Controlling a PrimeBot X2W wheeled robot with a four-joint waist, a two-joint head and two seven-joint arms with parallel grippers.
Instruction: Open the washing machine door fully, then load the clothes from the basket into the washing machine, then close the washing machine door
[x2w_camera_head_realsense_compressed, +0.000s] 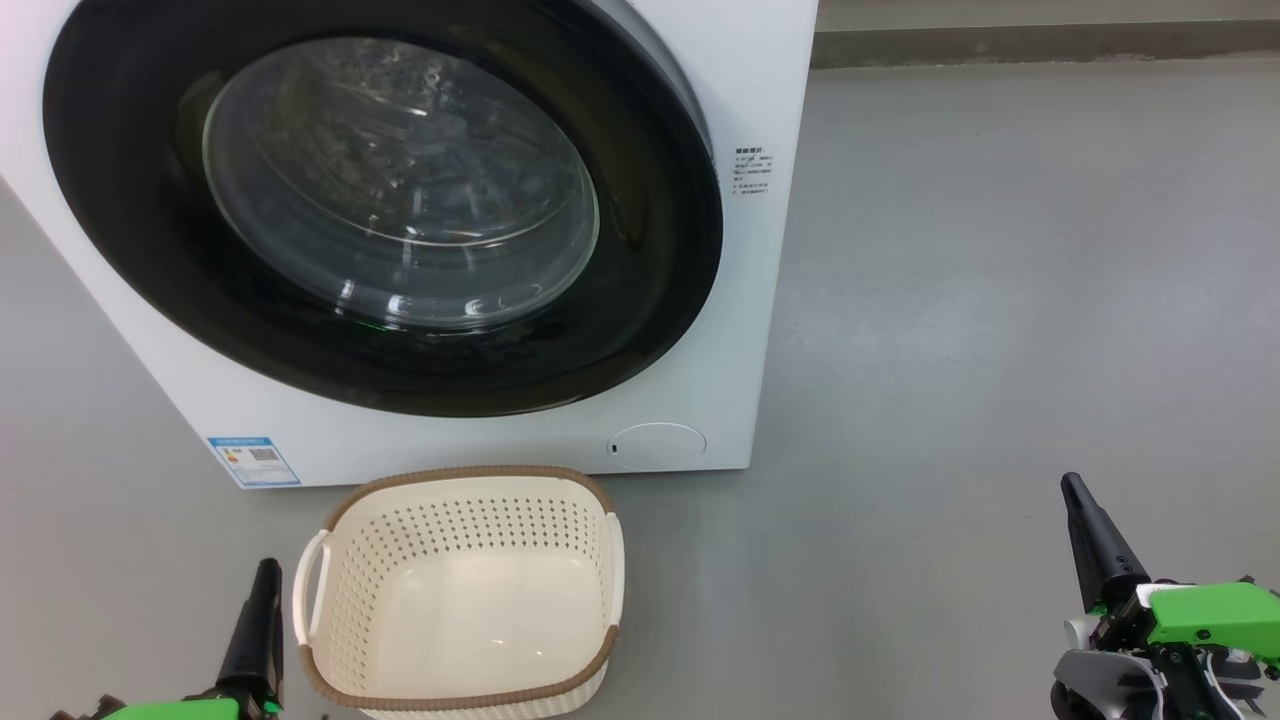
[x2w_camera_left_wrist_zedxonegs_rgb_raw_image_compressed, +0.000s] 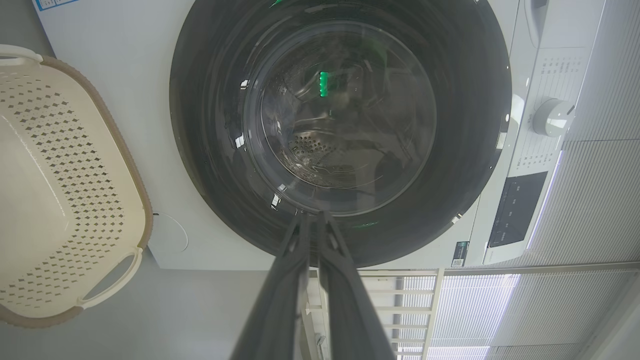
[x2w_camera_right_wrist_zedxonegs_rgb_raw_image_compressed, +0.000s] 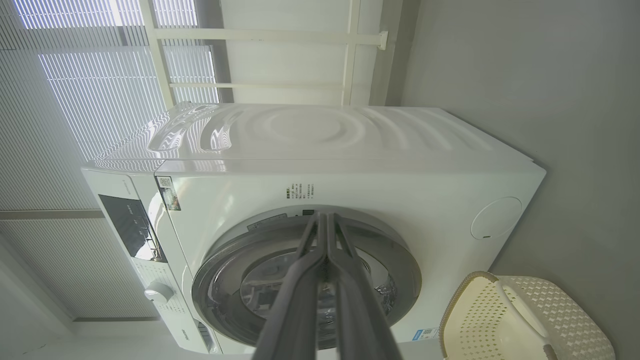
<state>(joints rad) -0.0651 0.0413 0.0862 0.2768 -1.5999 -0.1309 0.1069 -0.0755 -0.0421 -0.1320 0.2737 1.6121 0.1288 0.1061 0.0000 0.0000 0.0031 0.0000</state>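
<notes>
The white washing machine (x2w_camera_head_realsense_compressed: 765, 100) stands at the upper left with its door (x2w_camera_head_realsense_compressed: 400, 200) slightly ajar at the right edge, black rim around the clear glass. Before it on the floor sits the cream basket (x2w_camera_head_realsense_compressed: 460, 520), its inside bare. The clothes are out of view. My left gripper (x2w_camera_head_realsense_compressed: 267, 572) is shut and holds nothing, just left of the basket's white handle. My right gripper (x2w_camera_head_realsense_compressed: 1073, 485) is shut and holds nothing, far right over open floor. The left wrist view has the left gripper (x2w_camera_left_wrist_zedxonegs_rgb_raw_image_compressed: 312, 216) pointing at the door (x2w_camera_left_wrist_zedxonegs_rgb_raw_image_compressed: 345, 115); the right gripper (x2w_camera_right_wrist_zedxonegs_rgb_raw_image_compressed: 325, 216) points at the machine (x2w_camera_right_wrist_zedxonegs_rgb_raw_image_compressed: 350, 170).
Grey floor (x2w_camera_head_realsense_compressed: 1000, 300) stretches to the right of the machine up to a wall skirting (x2w_camera_head_realsense_compressed: 1040, 45). A round flap (x2w_camera_head_realsense_compressed: 657, 445) and a blue label (x2w_camera_head_realsense_compressed: 253, 461) sit low on the front. The control knob (x2w_camera_left_wrist_zedxonegs_rgb_raw_image_compressed: 552, 117) and dark panel (x2w_camera_left_wrist_zedxonegs_rgb_raw_image_compressed: 515, 210) lie above the door.
</notes>
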